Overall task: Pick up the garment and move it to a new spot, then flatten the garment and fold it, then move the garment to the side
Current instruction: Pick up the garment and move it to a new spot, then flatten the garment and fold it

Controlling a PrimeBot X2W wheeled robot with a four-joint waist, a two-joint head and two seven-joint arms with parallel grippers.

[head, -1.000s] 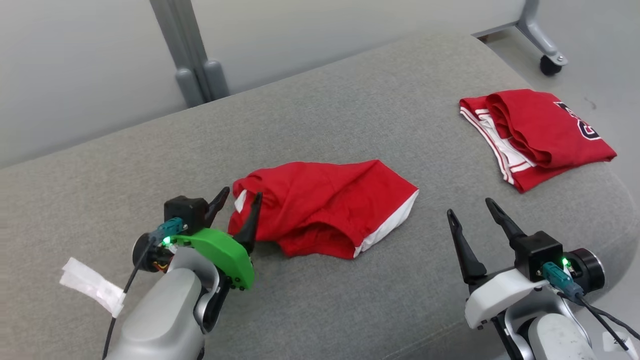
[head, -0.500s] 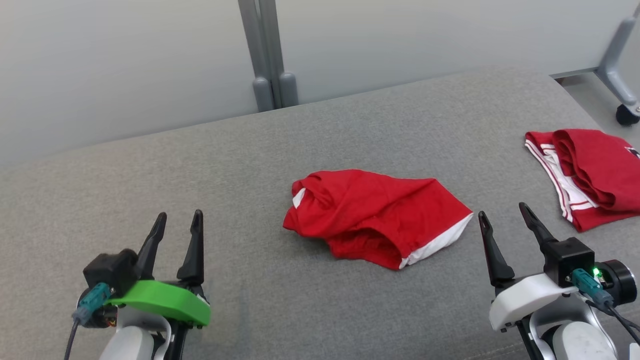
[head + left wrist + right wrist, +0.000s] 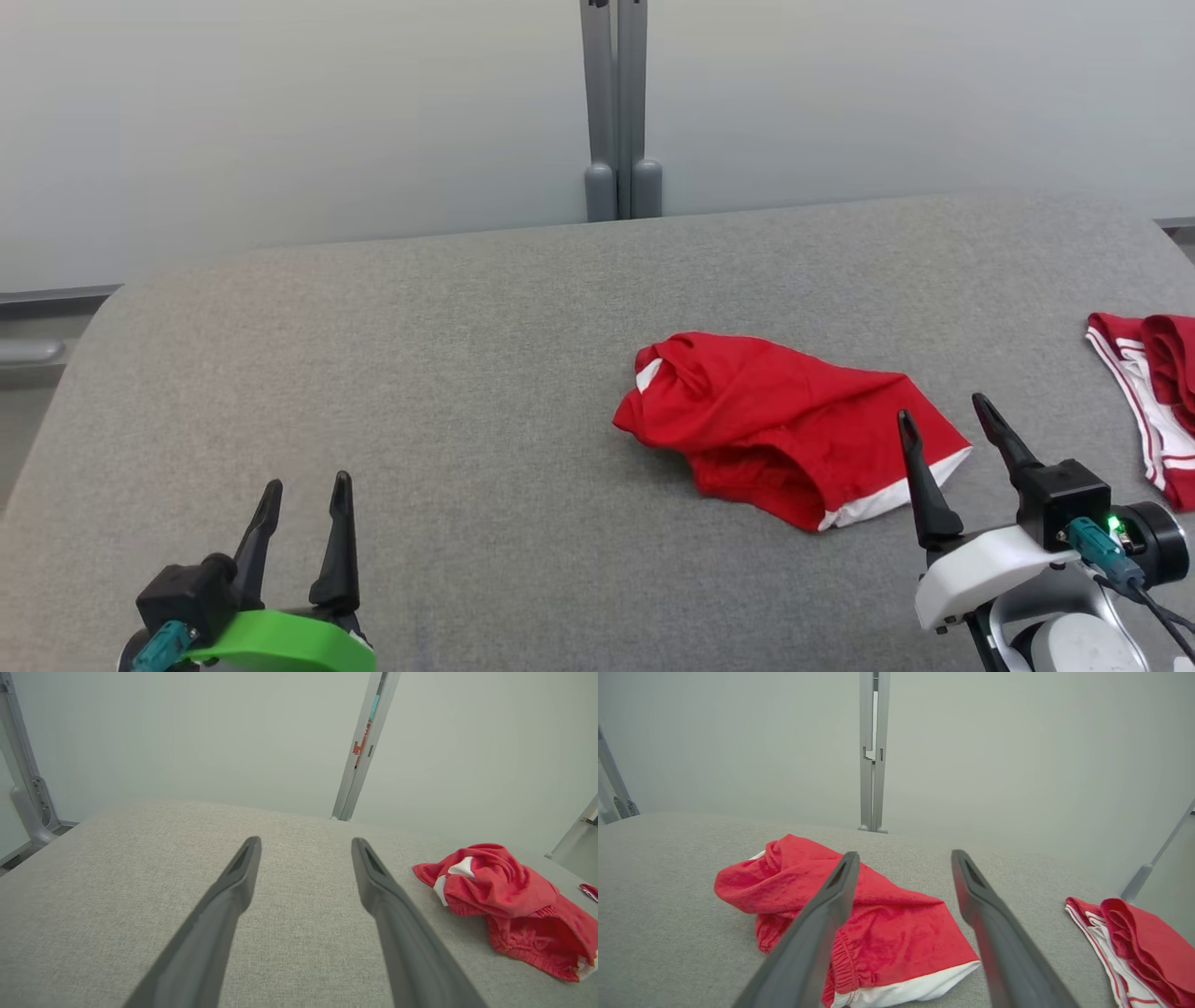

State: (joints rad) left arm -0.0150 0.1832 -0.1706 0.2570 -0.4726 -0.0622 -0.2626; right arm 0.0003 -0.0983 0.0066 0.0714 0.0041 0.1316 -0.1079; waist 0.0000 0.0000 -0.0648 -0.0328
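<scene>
A crumpled red garment with a white hem lies on the grey cushion, right of centre; it also lies at the right in the left wrist view and ahead in the right wrist view. My left gripper stands open at the lower left, far from the garment, nothing between its fingers. My right gripper is open at the lower right, its left finger in front of the garment's near right edge, apart from the cloth.
A second red and white folded garment lies at the cushion's right edge, also in the right wrist view. The grey cushion has wide bare room to the left. A grey metal post stands behind, against a pale wall.
The head camera has swung left, so the whole scene shifted right. My left gripper has drawn back from the garment's left end to the lower left, open and empty.
</scene>
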